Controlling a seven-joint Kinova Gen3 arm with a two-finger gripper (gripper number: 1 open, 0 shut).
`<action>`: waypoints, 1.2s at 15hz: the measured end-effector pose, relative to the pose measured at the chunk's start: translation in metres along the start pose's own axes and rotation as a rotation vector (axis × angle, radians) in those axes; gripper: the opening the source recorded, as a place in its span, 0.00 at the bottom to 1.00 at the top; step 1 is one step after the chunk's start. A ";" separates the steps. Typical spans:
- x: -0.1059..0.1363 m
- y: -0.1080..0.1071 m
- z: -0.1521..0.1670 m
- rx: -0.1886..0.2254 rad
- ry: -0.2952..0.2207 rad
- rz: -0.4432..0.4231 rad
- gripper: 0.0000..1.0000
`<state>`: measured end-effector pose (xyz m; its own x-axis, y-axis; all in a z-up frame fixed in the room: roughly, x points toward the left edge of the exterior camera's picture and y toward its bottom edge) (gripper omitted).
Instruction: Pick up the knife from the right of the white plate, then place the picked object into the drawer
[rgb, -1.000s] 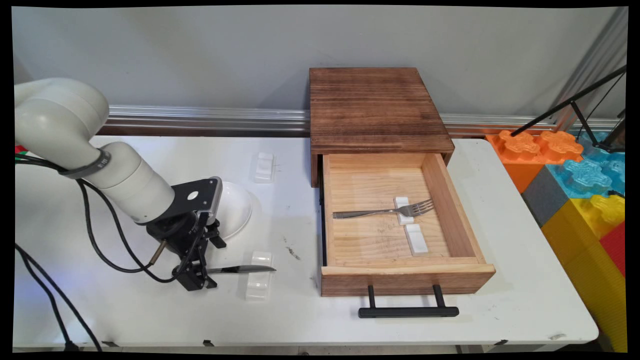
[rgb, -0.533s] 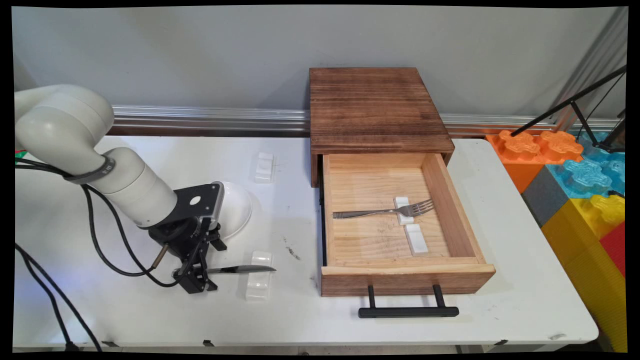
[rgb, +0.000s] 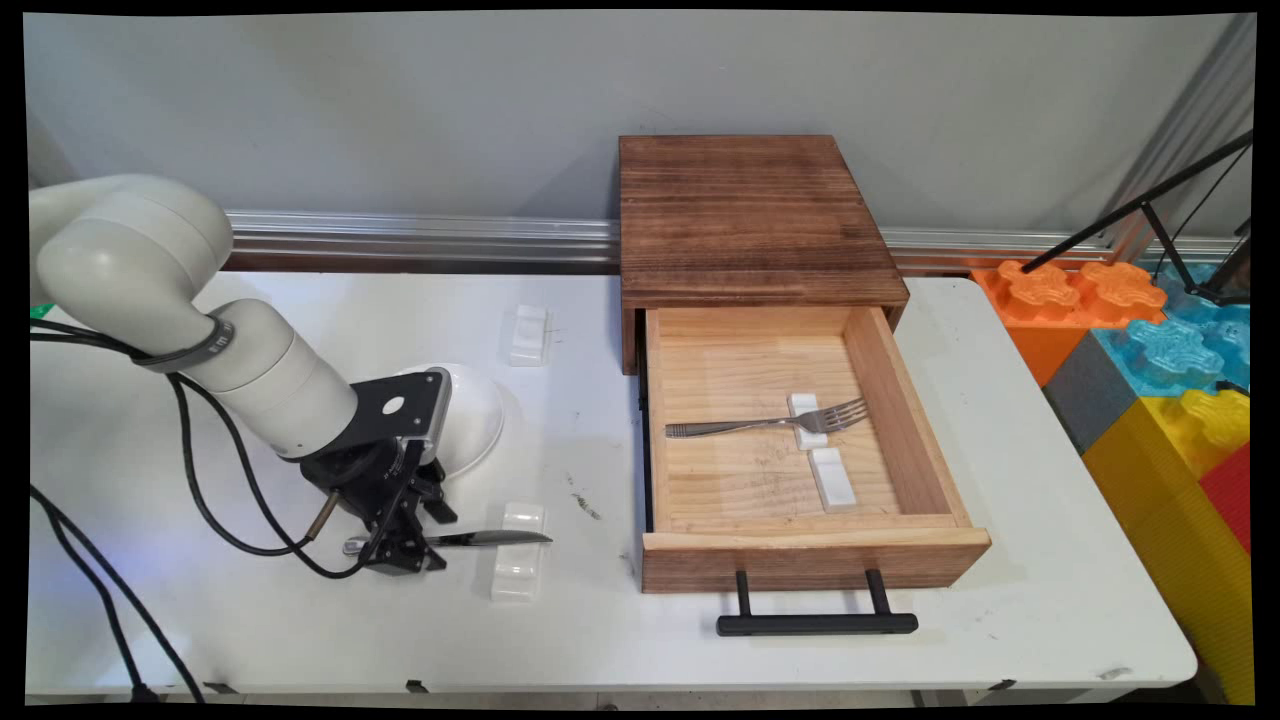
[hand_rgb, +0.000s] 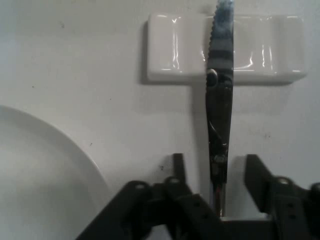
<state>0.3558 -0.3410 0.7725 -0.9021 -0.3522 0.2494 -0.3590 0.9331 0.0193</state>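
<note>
Now the black two-finger gripper (rgb: 403, 553) stands low over the white table (rgb: 300, 620), near its front left part, and its jaws are apart on both sides of the handle of a steel table knife with a toothed blade (hand_rgb: 220, 100). In the hand view the fingers (hand_rgb: 256, 172) do not touch the handle; a gap shows on each side, so the knife is straddled but not clamped. The knife lies flat, and its blade rests across a small white ceramic cutlery rest (rgb: 519, 565), which probably keeps the blade a little above the table. Just behind the gripper there is a white round plate (rgb: 470, 415), partly hidden by the arm. A second white rest (rgb: 528, 334) lies further back on the table. To the right, the wooden box with an open drawer (rgb: 800, 545) holds a steel fork (rgb: 770, 423), which lies on one of two white rests (rgb: 833, 478) inside. Compared with one second ago, the gripper has moved a little lower and nearer to the knife handle, and the wrist has turned slightly. The knife, the plate and the drawer keep the same places.
</note>
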 end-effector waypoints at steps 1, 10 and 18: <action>0.000 0.000 0.000 0.000 -0.002 0.002 0.00; -0.003 0.000 -0.005 -0.005 -0.007 -0.002 0.00; 0.007 0.002 -0.038 -0.008 0.020 -0.027 0.00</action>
<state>0.3583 -0.3387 0.8113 -0.8869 -0.3760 0.2683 -0.3812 0.9238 0.0345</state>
